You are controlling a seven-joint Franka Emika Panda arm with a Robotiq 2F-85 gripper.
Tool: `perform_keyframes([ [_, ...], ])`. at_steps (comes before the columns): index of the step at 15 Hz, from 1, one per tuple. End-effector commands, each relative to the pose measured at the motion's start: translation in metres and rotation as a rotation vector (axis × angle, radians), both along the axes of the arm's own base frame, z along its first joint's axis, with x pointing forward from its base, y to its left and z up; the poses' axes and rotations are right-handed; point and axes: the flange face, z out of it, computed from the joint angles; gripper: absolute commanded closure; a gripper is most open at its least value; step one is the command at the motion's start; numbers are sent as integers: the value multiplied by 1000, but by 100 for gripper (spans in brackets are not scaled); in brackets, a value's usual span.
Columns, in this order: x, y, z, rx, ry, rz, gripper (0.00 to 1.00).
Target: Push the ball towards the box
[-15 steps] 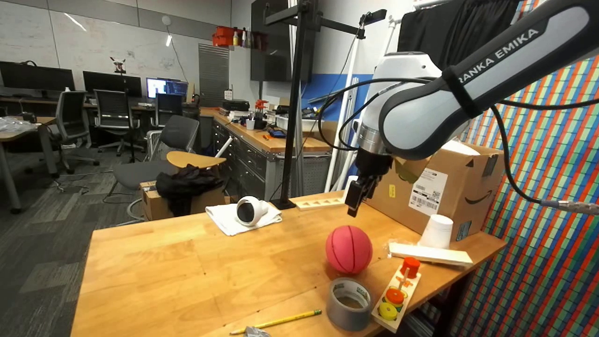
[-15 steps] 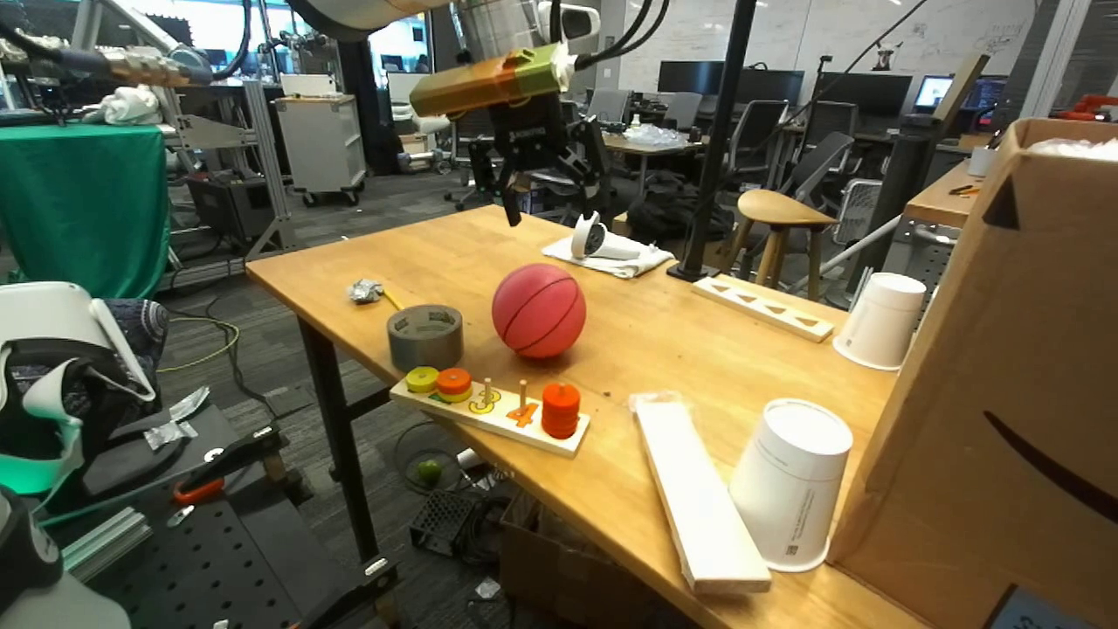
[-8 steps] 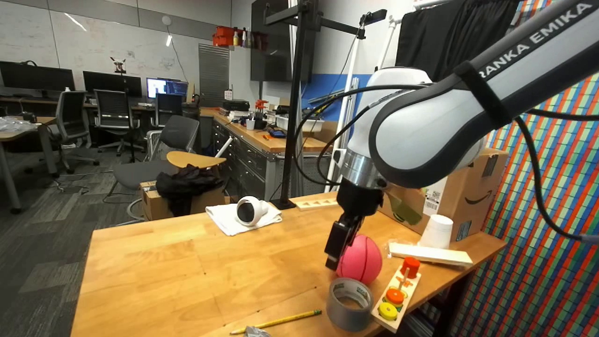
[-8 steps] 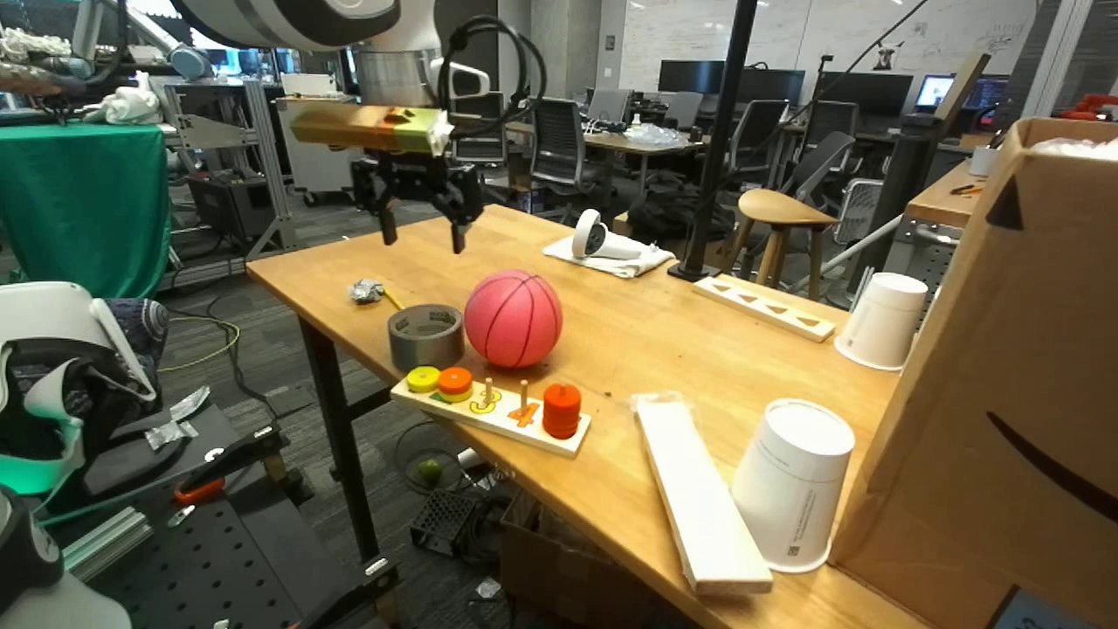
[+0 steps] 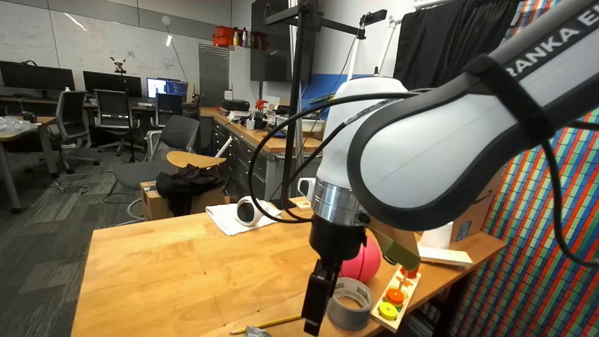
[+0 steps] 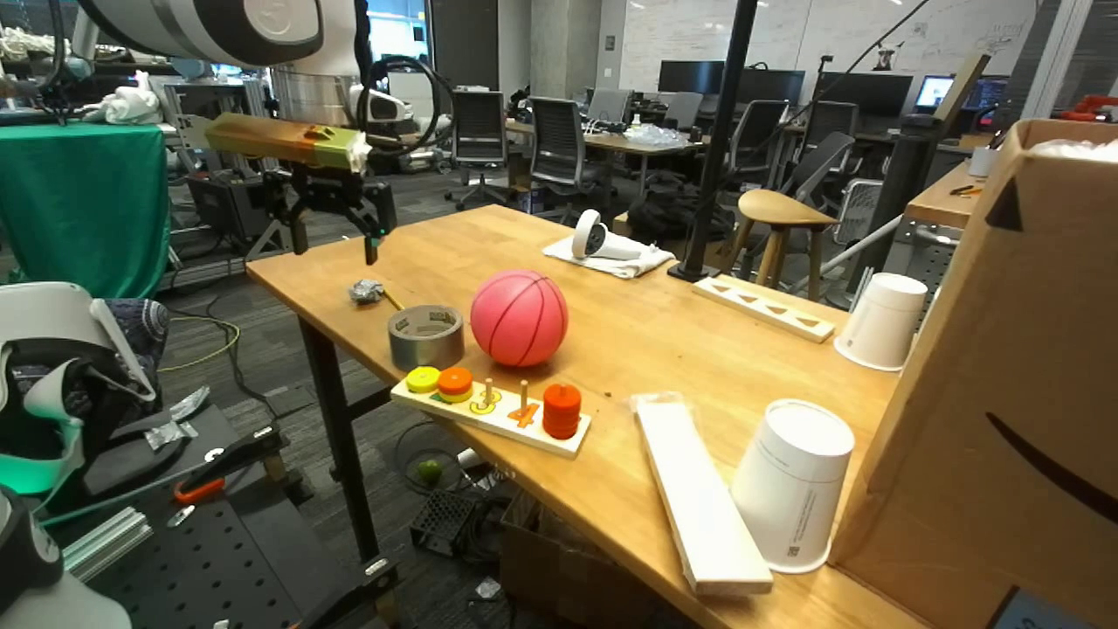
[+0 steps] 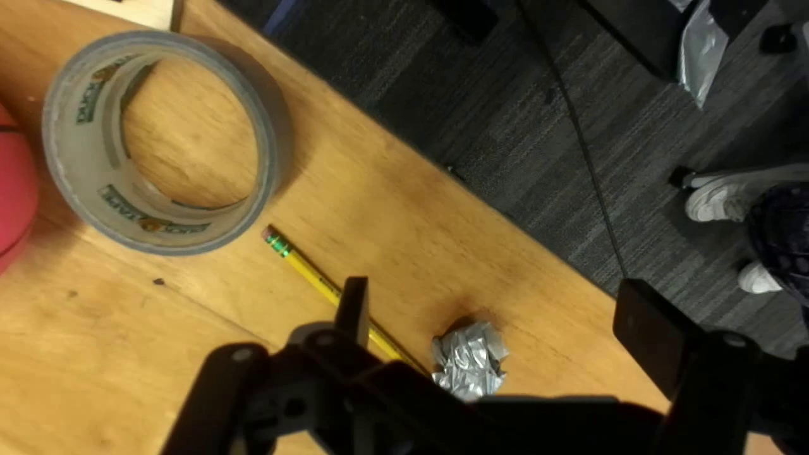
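Observation:
The red-pink ball (image 6: 520, 318) rests on the table beside the grey tape roll, with a small gap between them. In an exterior view the ball (image 5: 362, 262) is partly hidden by the wrist. In the wrist view only the ball's edge (image 7: 14, 189) shows at the far left. The brown cardboard box (image 6: 987, 419) stands at the table's end, across the table from the gripper; the arm hides most of the box (image 5: 475, 220) in an exterior view. My gripper (image 6: 335, 252) is open and empty. In the wrist view its spread fingers (image 7: 496, 287) are above crumpled foil, apart from the ball.
The tape roll (image 6: 425, 339) and the ring-stacking board (image 6: 498, 418) lie near the ball. A pencil (image 7: 316, 275) and foil (image 7: 471, 360) lie below the gripper. A white bar (image 6: 699, 498) and white cups (image 6: 795, 489) stand near the box. The table edge (image 7: 455, 180) is close.
The gripper has moved away from the box, past the ball toward the foil end, and is lower. The ball has shifted closer to the tape roll, then slightly back.

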Motion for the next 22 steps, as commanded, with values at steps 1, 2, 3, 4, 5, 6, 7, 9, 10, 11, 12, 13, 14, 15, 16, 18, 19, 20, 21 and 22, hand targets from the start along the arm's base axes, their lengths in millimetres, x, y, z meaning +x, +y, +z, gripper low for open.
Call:
perform_keyframes([
  [1, 19, -8, -15, -23, 59, -32, 0],
  [2, 26, -14, -21, -27, 67, -47, 0],
  [3, 35, -21, -24, -23, 70, -56, 0],
  [4, 48, -31, -28, -25, 70, -76, 0],
  [5, 61, -41, -31, -29, 70, -93, 0],
  [6, 78, -57, -34, -41, 70, -119, 0],
  [7, 93, -74, -37, -56, 68, -140, 0],
  [9, 122, -122, -41, -146, 53, -204, 0],
  [10, 133, -146, -38, -197, 30, -235, 0],
  [11, 133, -165, -24, -245, -25, -239, 0],
  [12, 131, -177, -11, -284, -82, -234, 0],
  [13, 120, -185, 8, -313, -132, -219, 0],
  [14, 109, -189, 21, -347, -174, -209, 0],
  [15, 98, -190, 34, -381, -216, -198, 0],
  [16, 87, -184, 42, -410, -259, -180, 0],
  [18, 62, -166, 56, -470, -346, -143, 0],
  [19, 52, -154, 60, -499, -390, -129, 0],
  [20, 43, -140, 61, -523, -431, -108, 0],
  [21, 35, -127, 62, -534, -445, -99, 0],
  [22, 27, -114, 60, -529, -449, -88, 0],
])
